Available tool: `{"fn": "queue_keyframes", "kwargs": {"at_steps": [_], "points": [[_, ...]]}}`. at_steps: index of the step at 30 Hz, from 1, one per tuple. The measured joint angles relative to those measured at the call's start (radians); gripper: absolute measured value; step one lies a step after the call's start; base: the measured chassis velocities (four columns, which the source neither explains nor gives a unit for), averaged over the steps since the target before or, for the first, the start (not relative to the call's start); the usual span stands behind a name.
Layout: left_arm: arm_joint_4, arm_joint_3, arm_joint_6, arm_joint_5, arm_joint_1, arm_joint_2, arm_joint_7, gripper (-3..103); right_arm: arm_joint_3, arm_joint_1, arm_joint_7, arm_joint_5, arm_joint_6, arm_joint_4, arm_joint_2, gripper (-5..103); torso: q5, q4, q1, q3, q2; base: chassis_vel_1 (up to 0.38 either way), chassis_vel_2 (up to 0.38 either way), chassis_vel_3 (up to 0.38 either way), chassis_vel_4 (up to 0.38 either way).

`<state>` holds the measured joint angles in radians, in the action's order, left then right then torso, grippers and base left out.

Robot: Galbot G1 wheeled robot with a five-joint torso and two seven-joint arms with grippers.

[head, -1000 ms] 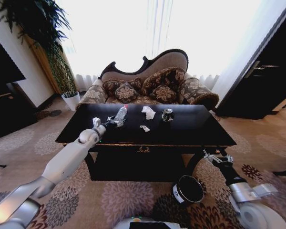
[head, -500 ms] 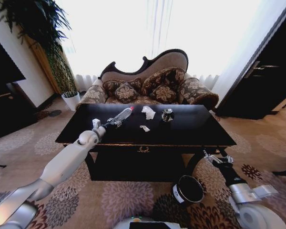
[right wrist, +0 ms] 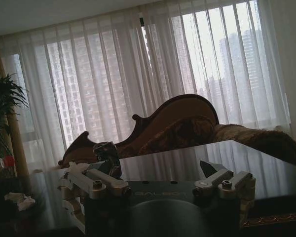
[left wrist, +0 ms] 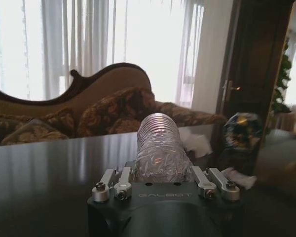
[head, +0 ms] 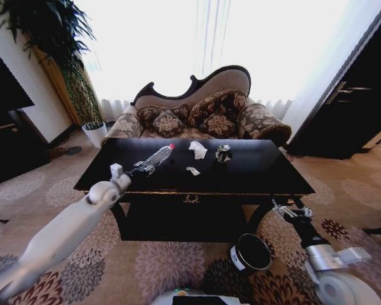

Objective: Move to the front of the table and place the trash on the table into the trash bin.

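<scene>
tabletop [head: 260, 171]: crumpled white paper wad [head: 197, 149] centre; dark crushed can [head: 223, 153] at its 3 o'clock
black cylindrical trash bin [head: 249, 253]: floor, tabletop's 5 o'clock

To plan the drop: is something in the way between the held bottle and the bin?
Yes, the tabletop and its front edge. The left gripper holds the bottle above the table. The bin stands open on the carpet before the table, near the right gripper.
</scene>
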<state>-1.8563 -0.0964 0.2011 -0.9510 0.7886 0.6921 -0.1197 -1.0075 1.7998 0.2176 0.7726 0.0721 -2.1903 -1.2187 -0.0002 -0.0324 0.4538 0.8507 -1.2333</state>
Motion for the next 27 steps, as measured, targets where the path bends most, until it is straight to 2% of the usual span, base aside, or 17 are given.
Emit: {"fn": "queue_keyframes", "kwargs": {"at_steps": [2,5,7,9,10,12,13,14,15,17,18,19,20,22,23,25,27], "points": [[-0.098,-0.06,0.018,-0.036,0.081,-0.025,0.018,41,0.002,-0.002,-0.008,-0.069,0.02,-0.002,-0.006,100,-0.0001,0.0001,0.0,0.0,0.0,0.0,0.0,0.0,0.0],[-0.154,-0.087,0.032,-0.064,0.124,-0.035,0.034,41,0.002,-0.002,-0.014,-0.114,0.037,-0.003,-0.009,100,0.0001,0.0002,0.0,0.0,0.0,0.0,0.0,0.0,0.0],[-0.237,-0.104,0.056,-0.117,0.176,-0.042,0.058,41,-0.008,0.0,-0.026,-0.216,0.073,-0.008,-0.016,100,-0.0001,0.0001,0.0,0.0,0.0,0.0,0.0,0.0,0.0],[-0.254,-0.104,0.061,-0.129,0.184,-0.042,0.063,41,-0.012,0.002,-0.029,-0.245,0.077,-0.01,-0.018,100,0.0,0.0001,0.0,0.0,0.0,0.0,0.0,0.0,0.0],[-0.301,-0.1,0.075,-0.166,0.198,-0.043,0.083,41,-0.028,0.009,-0.035,-0.385,0.099,-0.02,-0.025,100,0.0001,0.0,0.0,0.0,0.0,0.0,0.0,0.0,0.0],[-0.32,-0.093,0.082,-0.184,0.2,-0.042,0.091,41,-0.032,0.011,-0.038,-0.438,0.112,-0.026,-0.028,100,0.0001,-0.0001,0.0,0.0,0.0,0.0,0.0,0.0,0.0],[-0.35,-0.077,0.095,-0.217,0.199,-0.037,0.107,41,-0.036,0.016,-0.05,-0.556,0.15,-0.044,-0.038,100,0.0001,-0.0002,0.0,0.0,0.0,0.0,0.0,0.0,0.0],[-0.363,-0.066,0.102,-0.234,0.197,-0.035,0.116,41,-0.038,0.017,-0.057,-0.612,0.175,-0.05,-0.043,100,0.0001,-0.0002,0.0,0.0,0.0,0.0,0.0,0.0,0.0],[-0.363,-0.066,0.102,-0.234,0.197,-0.035,0.116,41,-0.038,0.017,-0.057,-0.612,0.175,-0.05,-0.043,100,0.0001,-0.0002,0.0,0.0,0.0,0.0,0.0,0.0,0.0],[-0.385,-0.045,0.113,-0.27,0.189,-0.031,0.134,41,-0.041,0.017,-0.072,-0.714,0.23,-0.056,-0.051,100,0.0,-0.0001,0.0,0.0,0.0,0.0,0.0,0.0,0.0],[-0.411,-0.019,0.127,-0.326,0.179,-0.026,0.161,41,-0.044,0.016,-0.097,-0.828,0.296,-0.06,-0.057,100,-0.0001,-0.0001,0.0,0.0,0.0,0.0,0.0,0.0,0.0],[-0.423,-0.009,0.132,-0.352,0.174,-0.024,0.173,41,-0.045,0.015,-0.111,-0.883,0.324,-0.061,-0.059,100,0.0,-0.0001,0.0,0.0,0.0,0.0,0.0,0.0,0.0],[-0.423,-0.009,0.132,-0.352,0.174,-0.024,0.173,41,-0.045,0.015,-0.111,-0.883,0.324,-0.061,-0.059,100,0.0,-0.0001,0.0,0.0,0.0,0.0,0.0,0.0,0.0],[-0.456,0.018,0.145,-0.432,0.159,-0.018,0.207,41,-0.052,0.012,-0.142,-1.001,0.39,-0.063,-0.06,100,0.0002,-0.0001,0.0,0.0,0.0,0.0,0.0,0.0,0.0],[-0.463,0.023,0.147,-0.449,0.155,-0.015,0.213,41,-0.054,0.011,-0.146,-1.018,0.4,-0.064,-0.061,100,0.0001,-0.0001,0.0,0.0,0.0,0.0,0.0,0.0,0.0],[-0.51,0.055,0.151,-0.559,0.124,0.006,0.273,41,-0.062,0.001,-0.182,-1.158,0.484,-0.072,-0.061,100,0.0001,-0.0001,0.0,0.0,0.0,0.0,0.0,0.0,0.0],[-0.52,0.06,0.152,-0.585,0.118,0.012,0.289,41,-0.062,-0.002,-0.194,-1.188,0.505,-0.072,-0.061,100,0.0,-0.0002,0.0,0.0,0.0,0.0,0.0,0.0,0.0]]}}
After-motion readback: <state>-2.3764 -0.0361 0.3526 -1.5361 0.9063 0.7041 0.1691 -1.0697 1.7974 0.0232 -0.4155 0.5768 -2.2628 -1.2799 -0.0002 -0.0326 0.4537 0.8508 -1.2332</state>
